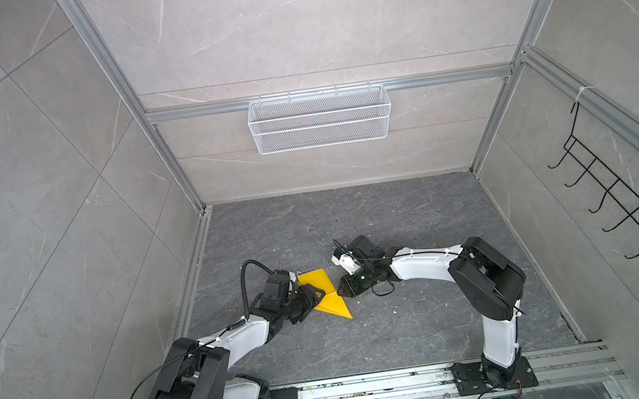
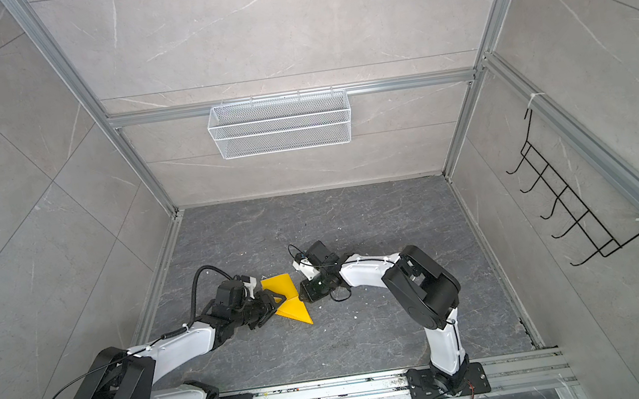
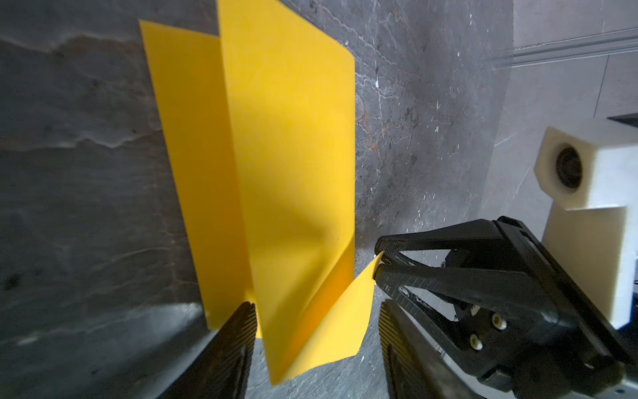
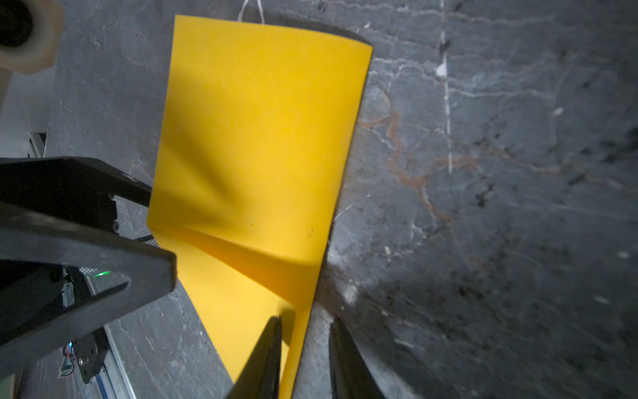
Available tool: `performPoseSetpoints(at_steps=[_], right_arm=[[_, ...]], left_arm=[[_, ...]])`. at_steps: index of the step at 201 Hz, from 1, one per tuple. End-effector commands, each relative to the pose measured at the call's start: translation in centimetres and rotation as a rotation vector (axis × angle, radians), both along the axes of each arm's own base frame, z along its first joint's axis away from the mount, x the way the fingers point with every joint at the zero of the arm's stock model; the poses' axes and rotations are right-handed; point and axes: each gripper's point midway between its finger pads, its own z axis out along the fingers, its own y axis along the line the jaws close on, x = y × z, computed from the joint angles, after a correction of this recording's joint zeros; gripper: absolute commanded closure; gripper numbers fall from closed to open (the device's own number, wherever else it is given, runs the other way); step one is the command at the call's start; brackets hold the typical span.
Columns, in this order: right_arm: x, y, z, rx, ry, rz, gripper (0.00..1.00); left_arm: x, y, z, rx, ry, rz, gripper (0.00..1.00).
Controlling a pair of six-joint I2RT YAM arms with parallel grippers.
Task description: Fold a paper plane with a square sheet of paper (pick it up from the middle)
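A folded sheet of yellow paper (image 1: 318, 280) is found near the middle of the dark marbled tabletop (image 1: 375, 218), between the two grippers; in both top views the paper (image 2: 281, 285) is shown as two pointed lobes, one toward the back wall and one toward the arm bases, joined at a narrow waist. Part of it is lifted clear of the tabletop.

The left gripper (image 1: 312, 302) is set against the waist from the left; in the left wrist view its jaws (image 3: 316, 305) are seen spread wide, with the paper (image 3: 286, 155) standing between them as a raised crease with flaps on either side; one of its fingers (image 3: 238, 338) is touching the paper's near edge, while the other is held clear of it; nothing is clamped.

The right gripper (image 1: 338, 286) is set against the waist from the right; in the left wrist view its tips (image 3: 379, 259) are drawn close about the corner of a flap; in the right wrist view a narrow gap is seen between its tips (image 4: 305, 317), with the paper's (image 4: 262, 138) edge lying in that gap; whether the corner is actually pinched cannot be told.

A white wire basket (image 1: 320, 118) is hung on the back wall; a black hook rack (image 1: 624, 202) is fixed to the right wall.
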Motion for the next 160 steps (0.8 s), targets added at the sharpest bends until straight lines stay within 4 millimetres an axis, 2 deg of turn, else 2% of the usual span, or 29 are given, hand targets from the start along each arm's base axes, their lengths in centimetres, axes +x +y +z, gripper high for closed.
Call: performPoseSetpoints(at_steps=[1,84,125,160], right_arm=[[0.2,0.0,-0.5,-0.012,0.022,-0.013,0.72],[0.3,0.1,-1.0,-0.013,0.038,-0.018,0.72],[0.7,0.1,-0.3,0.000,0.017,-0.038,0.71],[1.9,-1.0,0.8,0.008,-0.040,-0.110,0.65]], left_arm=[[0.9,-1.0,1.4,-0.036,-0.075,-0.061,0.45],[0.4,-1.4,0.7,-0.026,-0.076,-0.118,0.67],[0.3,-1.4,0.7,-0.018,-0.075,-0.131,0.79],[0.9,-1.6,1.2,-0.024,-0.076,-0.122,0.87]])
